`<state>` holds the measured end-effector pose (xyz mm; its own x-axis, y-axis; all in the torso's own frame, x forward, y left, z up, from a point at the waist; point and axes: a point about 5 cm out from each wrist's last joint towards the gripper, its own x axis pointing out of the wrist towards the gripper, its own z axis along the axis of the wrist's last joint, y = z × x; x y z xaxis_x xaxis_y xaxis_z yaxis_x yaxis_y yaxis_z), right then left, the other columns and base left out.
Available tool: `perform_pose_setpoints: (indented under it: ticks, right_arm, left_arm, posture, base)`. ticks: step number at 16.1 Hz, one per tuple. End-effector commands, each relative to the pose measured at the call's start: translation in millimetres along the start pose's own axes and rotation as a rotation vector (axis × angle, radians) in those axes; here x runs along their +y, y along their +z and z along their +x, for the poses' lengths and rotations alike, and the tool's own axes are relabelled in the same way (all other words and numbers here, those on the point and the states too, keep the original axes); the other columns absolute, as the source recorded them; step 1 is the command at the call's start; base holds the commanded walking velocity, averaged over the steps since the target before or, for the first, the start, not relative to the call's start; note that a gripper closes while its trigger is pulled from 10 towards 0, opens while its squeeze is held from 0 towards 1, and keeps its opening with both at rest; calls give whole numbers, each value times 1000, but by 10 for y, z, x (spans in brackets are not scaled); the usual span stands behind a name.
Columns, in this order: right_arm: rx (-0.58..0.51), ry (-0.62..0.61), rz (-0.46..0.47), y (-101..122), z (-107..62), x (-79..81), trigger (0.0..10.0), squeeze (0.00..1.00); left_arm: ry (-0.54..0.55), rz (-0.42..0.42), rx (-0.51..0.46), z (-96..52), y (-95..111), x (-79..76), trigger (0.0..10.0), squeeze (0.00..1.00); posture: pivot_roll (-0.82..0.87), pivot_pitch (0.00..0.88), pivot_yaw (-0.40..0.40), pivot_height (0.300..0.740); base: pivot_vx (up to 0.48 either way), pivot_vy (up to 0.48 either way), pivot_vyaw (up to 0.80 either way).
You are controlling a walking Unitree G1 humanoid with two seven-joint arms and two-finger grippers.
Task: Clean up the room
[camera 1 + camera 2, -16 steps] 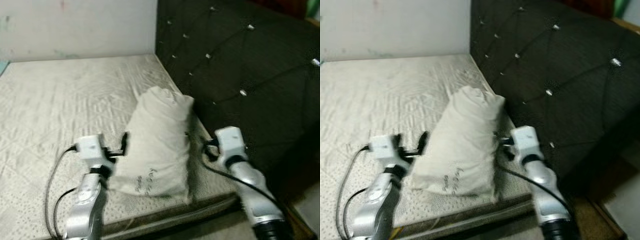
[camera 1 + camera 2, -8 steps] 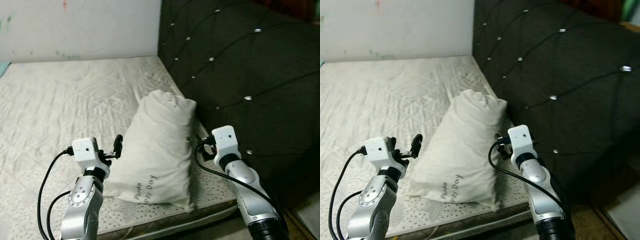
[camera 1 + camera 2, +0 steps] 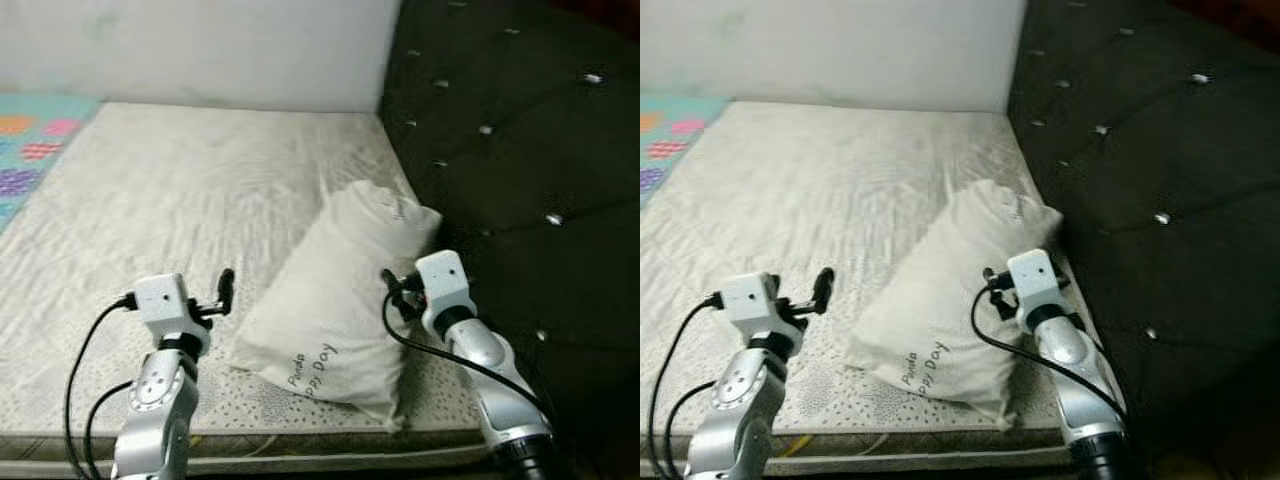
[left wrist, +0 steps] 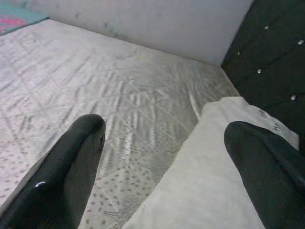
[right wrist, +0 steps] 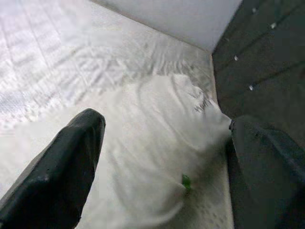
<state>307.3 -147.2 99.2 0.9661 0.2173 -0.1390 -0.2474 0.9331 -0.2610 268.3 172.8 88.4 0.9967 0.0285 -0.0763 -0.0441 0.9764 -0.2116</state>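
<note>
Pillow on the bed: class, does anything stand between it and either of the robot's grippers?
Nothing visible does. The pillow lies on the mattress by the headboard; the open left gripper and open right gripper flank it with only bare mattress between.

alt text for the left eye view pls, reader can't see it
A white pillow lies on a pale quilted mattress, its far end against a dark tufted headboard. The robot's left gripper and right gripper are raised on either side of the pillow.
</note>
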Motion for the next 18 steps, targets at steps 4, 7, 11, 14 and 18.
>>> perform_pose_setpoints:
  ticks: [4, 7, 11, 14, 18]
  right_arm:
    - [5, -12, 4, -24, -12, -31, 10000, 0]
    - [9, -11, 4, -42, -21, -33, 10000, 0]
    - [10, -10, 2, -44, -19, -37, 10000, 0]
    - [12, -8, -1, -48, -23, -36, 10000, 0]
    - [15, -9, -4, -61, -30, -42, 10000, 0]
  left_arm:
    - [-20, -16, 10, 27, -16, -55, 10000, 0]
    - [-19, -14, 12, 31, -17, -55, 10000, 0]
    - [-13, -1, 15, 32, -20, -53, 10000, 0]
    - [-20, -5, 14, 36, -19, -61, 10000, 0]
    - [-24, -7, 13, 37, -16, -74, 10000, 0]
  posture:
    - [-179, 0, -58, 740]
    - [-180, 0, -58, 740]
    - [-180, 0, -58, 740]
    - [-184, 0, -57, 740]
    - [-184, 0, -59, 740]
  base:
    - [0, 0, 0]
    - [0, 0, 0]
    - [0, 0, 0]
    - [0, -87, 0]
    - [0, -310, 0]
